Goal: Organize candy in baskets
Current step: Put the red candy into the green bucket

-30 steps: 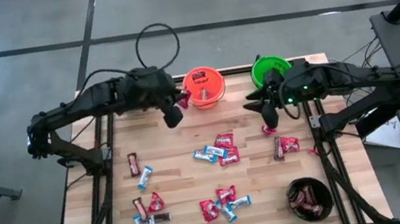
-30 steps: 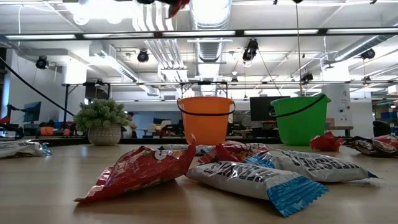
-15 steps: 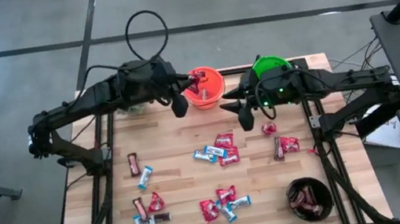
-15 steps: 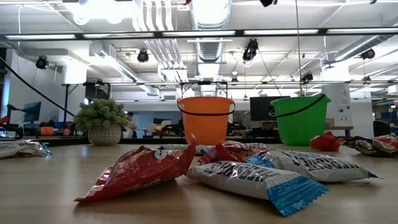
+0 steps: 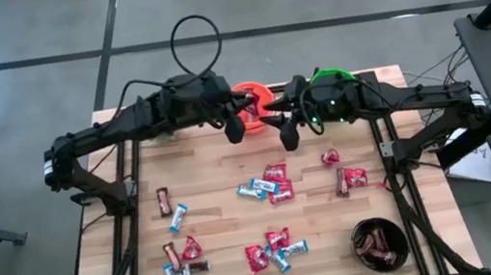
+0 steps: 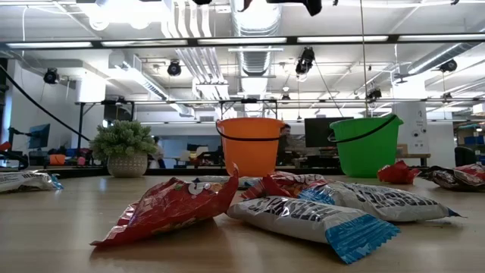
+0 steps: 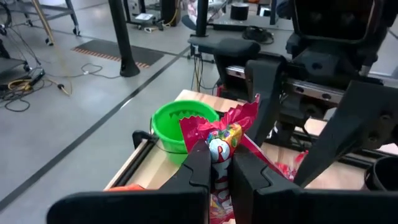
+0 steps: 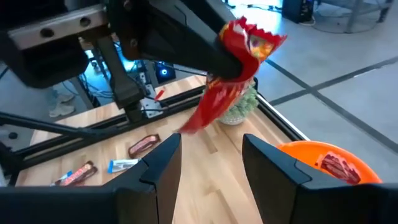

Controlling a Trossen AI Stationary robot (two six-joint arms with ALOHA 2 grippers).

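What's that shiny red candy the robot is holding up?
The red candy packet is a shiny crinkly wrapper with a round, colourful logo and a jagged, flared top edge. The left gripper is shut on its middle, holding it up in the air above the table. Its loose lower end hangs down. The right gripper waits open just in front of it, not touching.
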